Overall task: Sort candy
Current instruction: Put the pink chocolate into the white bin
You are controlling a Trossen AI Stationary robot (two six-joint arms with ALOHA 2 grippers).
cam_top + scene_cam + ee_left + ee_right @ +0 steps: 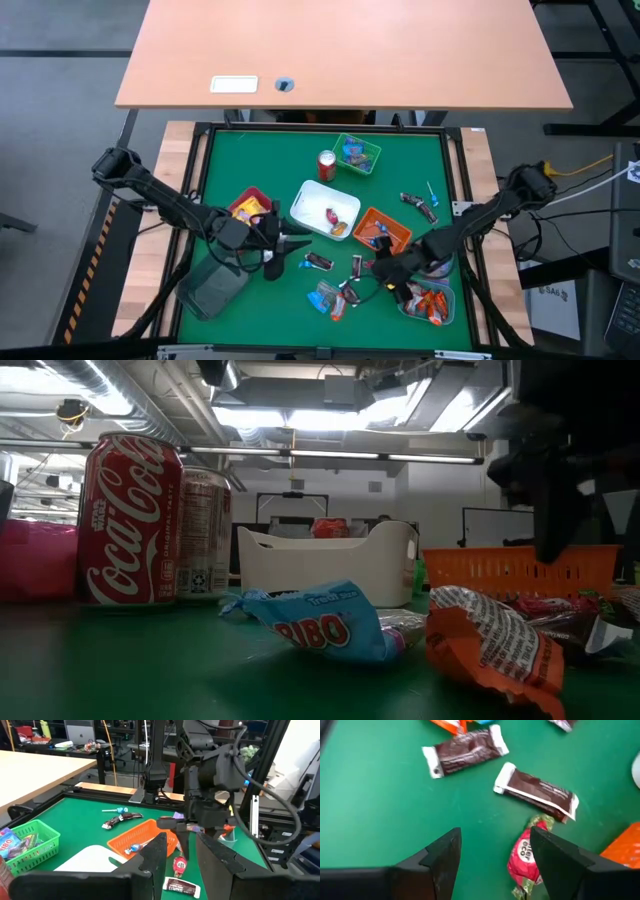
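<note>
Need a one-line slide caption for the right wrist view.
Open right gripper above the green mat, a red wrapped candy by one finger, two dark bars beyond.

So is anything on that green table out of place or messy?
Yes. Several candies lie loose on the green mat instead of in trays: two dark bars, a small red piece and a blue Haribo packet. Nothing looks damaged or spilled.

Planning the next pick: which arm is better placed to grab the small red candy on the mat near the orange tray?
Right. The right gripper hangs open directly over the red candy, which lies by one finger. The left gripper sits farther off, beside the white tray.
</note>
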